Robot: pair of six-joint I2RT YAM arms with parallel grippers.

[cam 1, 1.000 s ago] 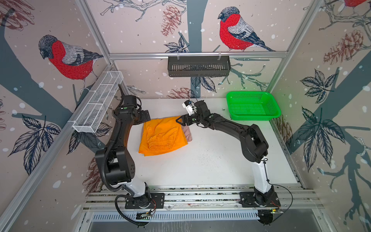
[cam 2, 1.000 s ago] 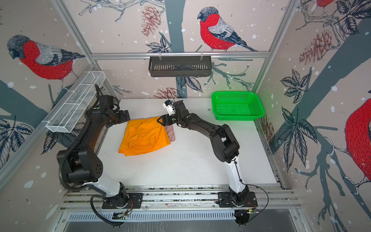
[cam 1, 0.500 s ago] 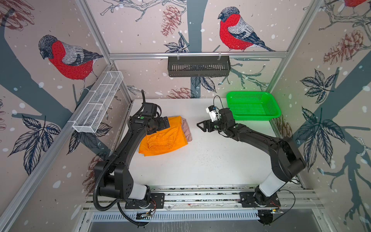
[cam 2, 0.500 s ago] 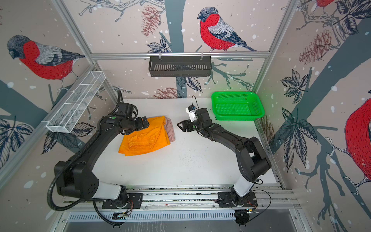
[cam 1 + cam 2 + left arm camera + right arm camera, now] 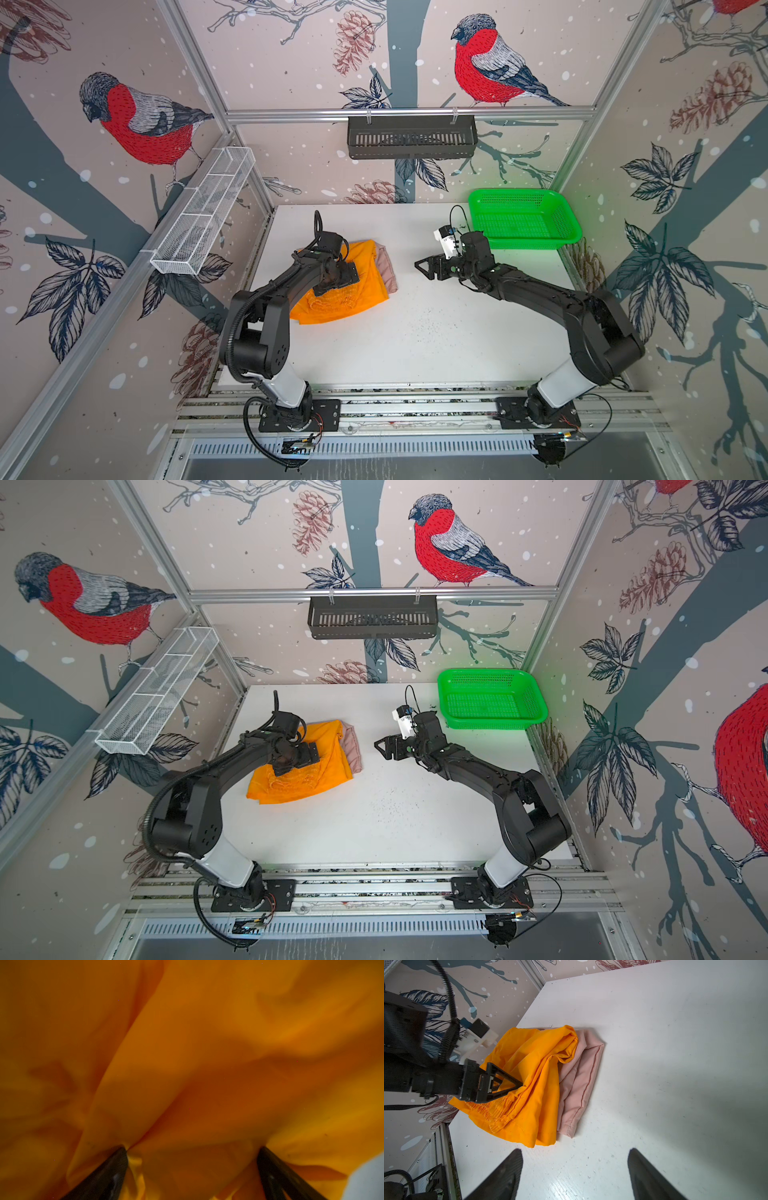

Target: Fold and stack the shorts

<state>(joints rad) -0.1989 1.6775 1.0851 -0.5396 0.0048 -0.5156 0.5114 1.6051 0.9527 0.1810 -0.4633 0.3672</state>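
The orange shorts lie folded on top of the pale pink shorts, whose edge shows along the right side, at the table's back left. The right wrist view shows the same stack: orange shorts over pink shorts. My left gripper points down onto the orange shorts, open. Its fingertips stand wide apart and press into orange cloth, which fills the left wrist view around the gripper. My right gripper hovers open over bare table, right of the stack, holding nothing.
A green mesh basket stands at the back right, just behind my right wrist. A black basket hangs on the back wall and a white wire basket on the left wall. The white table extends in front.
My left gripper came from the table's left edge onto the orange shorts. My right gripper drew back to the right, away from the stack's far corner.
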